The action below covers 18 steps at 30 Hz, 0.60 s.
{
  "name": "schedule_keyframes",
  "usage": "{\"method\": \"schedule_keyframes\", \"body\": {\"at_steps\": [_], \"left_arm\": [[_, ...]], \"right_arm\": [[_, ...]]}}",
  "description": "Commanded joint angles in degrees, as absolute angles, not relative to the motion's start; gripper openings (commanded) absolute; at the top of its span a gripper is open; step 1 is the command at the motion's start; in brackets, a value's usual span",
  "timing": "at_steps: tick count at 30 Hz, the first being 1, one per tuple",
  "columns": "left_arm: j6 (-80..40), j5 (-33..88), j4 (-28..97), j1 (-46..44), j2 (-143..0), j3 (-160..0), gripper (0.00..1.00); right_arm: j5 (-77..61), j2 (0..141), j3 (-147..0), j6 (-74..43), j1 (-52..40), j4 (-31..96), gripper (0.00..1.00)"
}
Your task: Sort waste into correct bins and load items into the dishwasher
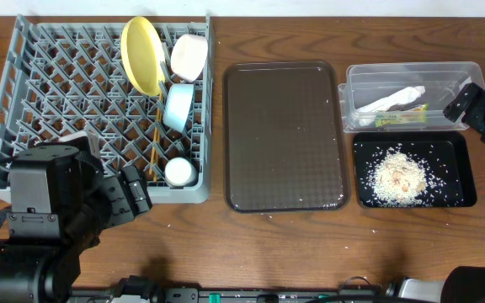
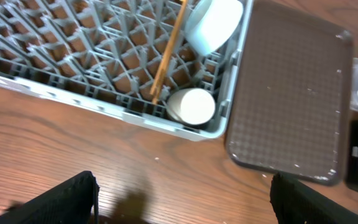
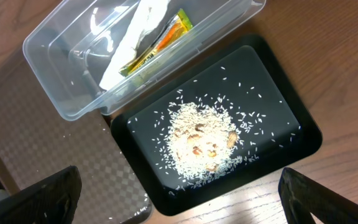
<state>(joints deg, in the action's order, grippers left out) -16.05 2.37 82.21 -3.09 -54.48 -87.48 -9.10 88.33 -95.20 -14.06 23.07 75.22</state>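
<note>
The plate (image 1: pixel 141 55), white bowl (image 1: pixel 189 56), blue bowl (image 1: pixel 178 107), cup (image 1: pixel 180 172) and chopsticks (image 1: pixel 156 135) are lodged among the pegs of the dishwasher (image 1: pixel 57 93) for support. The wrapper (image 1: pixel 401 119) and tissue (image 1: pixel 394 101) are separated into the clear tub (image 1: pixel 411 80), the crumbs (image 1: pixel 398 178) into the black tray (image 1: pixel 457 168). The left end effector (image 2: pixel 185 205) and right end effector (image 3: pixel 182 199) are spread wide, empty.

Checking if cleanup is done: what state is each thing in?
dish rack, loaded along its right side
yellow plate, on edge in rack
white bowl, on its side in rack
light blue bowl, on its side in rack
small white cup, in rack's corner
chopsticks, lying in rack
clear tub, holds tissue and wrapper
black tray, holds rice crumbs
brown serving tray, flat, no dishes on it
left tool, open, empty
right tool, open, empty
</note>
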Motion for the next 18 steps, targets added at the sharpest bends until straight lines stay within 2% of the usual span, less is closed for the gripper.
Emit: {"method": "schedule_keyframes", "body": {"at_steps": [1,5,10,18], "left_arm": [[-14.0,-2.9,81.9,-3.0,-54.4,-87.6,0.9],[-13.1,-5.5,78.3,-2.8,-54.2,-87.5,0.9],[-9.3,-5.4,66.8,-0.2,-49.4,-84.1,0.9],[-5.1,-5.4,44.6,4.2,-33.5,-65.3,0.9]], "right_arm": [[-8.8,87.3,-95.8,-14.5,23.2,75.3,0.99],[-8.8,87.3,-95.8,-14.5,23.2,75.3,0.99],[-8.8,87.3,-95.8,-14.5,23.2,75.3,0.99],[-8.8,87.3,-95.8,-14.5,23.2,75.3,0.99]]}}
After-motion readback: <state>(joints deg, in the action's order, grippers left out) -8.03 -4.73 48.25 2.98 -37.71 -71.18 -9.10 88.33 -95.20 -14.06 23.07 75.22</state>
